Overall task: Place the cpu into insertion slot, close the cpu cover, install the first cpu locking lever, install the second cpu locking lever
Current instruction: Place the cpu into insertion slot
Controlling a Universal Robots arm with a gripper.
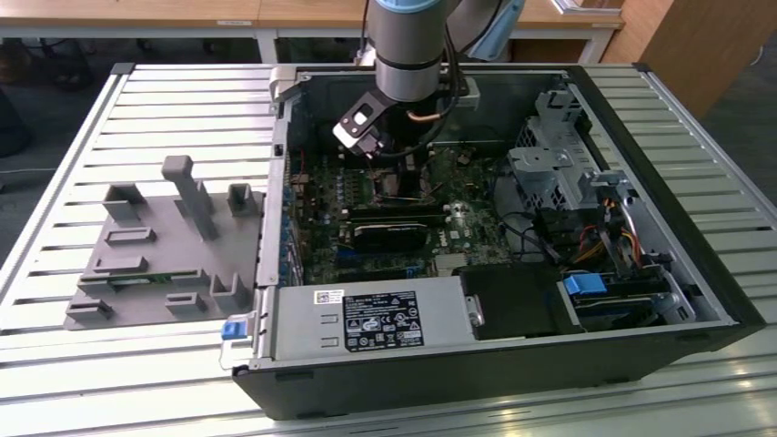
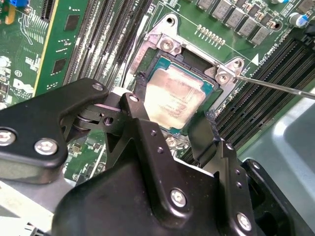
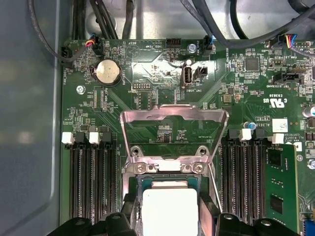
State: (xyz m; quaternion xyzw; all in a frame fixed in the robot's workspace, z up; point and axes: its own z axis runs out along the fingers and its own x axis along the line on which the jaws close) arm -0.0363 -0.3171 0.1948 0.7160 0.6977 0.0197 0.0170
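Note:
The cpu, a pale silvery square chip, sits in the insertion slot on the green motherboard; whether it is fully seated I cannot tell. My gripper straddles it, with a black finger against each of two opposite edges. In the first wrist view the cpu shows between the same fingers of my gripper. The cpu cover, a thin silvery frame, stands swung open beyond the socket. A thin wire locking lever sticks out beside the socket, unlatched. In the exterior view my gripper reaches down into the open computer case.
Black memory slots flank the socket on both sides. A coin battery and cables lie beyond the cover. A green card stands nearby. The case holds a power supply and drive cage. A grey fixture lies outside.

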